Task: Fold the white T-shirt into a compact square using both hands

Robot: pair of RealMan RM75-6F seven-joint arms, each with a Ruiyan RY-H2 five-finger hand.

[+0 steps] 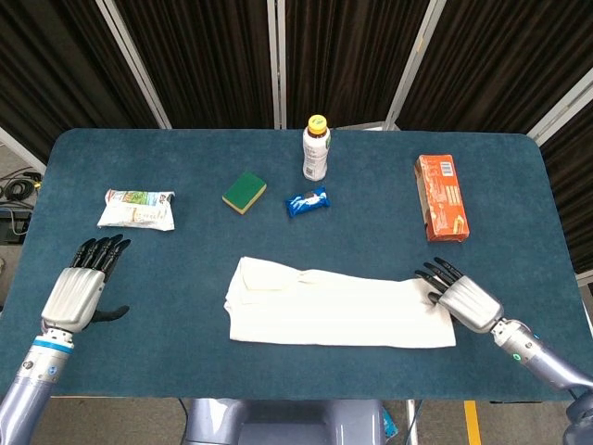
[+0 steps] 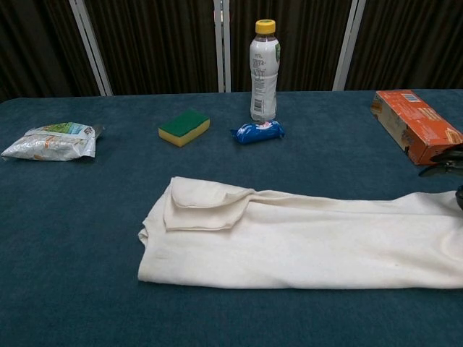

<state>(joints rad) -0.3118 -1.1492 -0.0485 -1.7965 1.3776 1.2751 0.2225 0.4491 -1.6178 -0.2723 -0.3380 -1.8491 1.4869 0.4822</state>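
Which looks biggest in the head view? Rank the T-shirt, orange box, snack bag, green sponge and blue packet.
1. T-shirt
2. Orange box
3. Snack bag, close to the box, so that order is unsure
4. Green sponge
5. Blue packet, nearly sponge-sized

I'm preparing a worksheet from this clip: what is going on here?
A two-armed robot is folding a white T-shirt on a blue table. The shirt lies as a long band. The right hand holds its right end, fingers on the cloth. The left hand rests open, apart from the shirt.
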